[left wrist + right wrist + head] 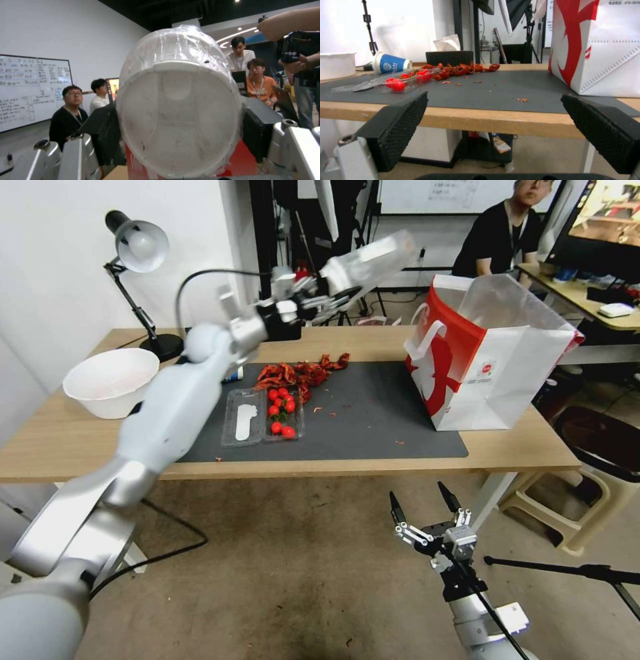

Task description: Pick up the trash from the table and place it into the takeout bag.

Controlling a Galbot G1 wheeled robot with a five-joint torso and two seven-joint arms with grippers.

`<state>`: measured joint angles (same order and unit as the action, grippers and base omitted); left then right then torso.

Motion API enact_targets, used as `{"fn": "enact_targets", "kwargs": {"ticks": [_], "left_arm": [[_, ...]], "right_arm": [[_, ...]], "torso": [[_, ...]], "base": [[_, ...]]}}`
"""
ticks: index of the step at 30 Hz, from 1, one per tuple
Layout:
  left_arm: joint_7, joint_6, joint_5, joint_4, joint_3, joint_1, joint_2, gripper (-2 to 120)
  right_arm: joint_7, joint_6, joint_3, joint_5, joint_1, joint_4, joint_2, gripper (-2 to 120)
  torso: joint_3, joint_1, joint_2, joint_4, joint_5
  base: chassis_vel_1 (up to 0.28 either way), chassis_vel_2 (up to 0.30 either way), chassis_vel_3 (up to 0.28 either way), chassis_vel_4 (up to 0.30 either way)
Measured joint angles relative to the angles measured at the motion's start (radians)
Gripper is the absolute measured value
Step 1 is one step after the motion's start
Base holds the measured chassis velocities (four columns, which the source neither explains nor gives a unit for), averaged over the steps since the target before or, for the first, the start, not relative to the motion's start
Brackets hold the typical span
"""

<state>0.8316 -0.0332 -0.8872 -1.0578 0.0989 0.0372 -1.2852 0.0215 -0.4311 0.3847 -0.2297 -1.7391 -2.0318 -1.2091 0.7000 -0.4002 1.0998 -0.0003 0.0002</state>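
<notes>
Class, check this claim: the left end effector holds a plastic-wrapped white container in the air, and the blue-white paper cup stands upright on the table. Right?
Not quite. The blue-white paper cup lies on its side on the table, as the right wrist view shows. The left end effector does hold the plastic-wrapped white container aloft.

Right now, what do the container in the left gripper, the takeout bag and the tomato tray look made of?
Container held by the left gripper: looks like thin white plastic under clear film, going by the glossy crinkles. Takeout bag: matte white paper, with sharp creases and flat handles. Tomato tray: clear thin plastic; the mat shows through it.
</notes>
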Motion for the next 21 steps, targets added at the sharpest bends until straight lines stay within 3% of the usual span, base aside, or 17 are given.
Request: {"fn": "enact_targets", "kwargs": {"ticks": [5,11,14,21], "left_arm": [[-0.002,0.007,0.01,0.06,0.029,-0.05,-0.044,70],[-0.009,0.024,0.044,0.176,0.11,-0.15,-0.152,70],[-0.027,0.037,0.052,0.24,0.188,-0.213,-0.215,70],[-0.083,0.037,0.047,0.307,0.308,-0.308,-0.307,70]], "right_arm": [[-0.006,-0.01,-0.001,0.003,-0.01,0.001,-0.01,100],[-0.01,-0.016,-0.006,0.006,-0.008,0.006,-0.024,100],[-0.01,-0.017,-0.014,0.014,-0.006,0.009,-0.027,100],[-0.01,-0.024,-0.015,0.015,-0.007,0.011,-0.026,100]], "torso": [[0.0,0.0,0.0,0.0004,-0.0002],[0.0,0.0,0.0,0.0003,0.0],[0.0,0.0,0.0,0.0003,0.0001],[0.0,0.0,0.0,0.0001,0.0001]], "base": [[0.0,0.0,0.0,0.0],[0.0,0.0,0.0,0.0],[0.0,0.0,0.0,0.0],[0.0,0.0,0.0,0.0]]}}
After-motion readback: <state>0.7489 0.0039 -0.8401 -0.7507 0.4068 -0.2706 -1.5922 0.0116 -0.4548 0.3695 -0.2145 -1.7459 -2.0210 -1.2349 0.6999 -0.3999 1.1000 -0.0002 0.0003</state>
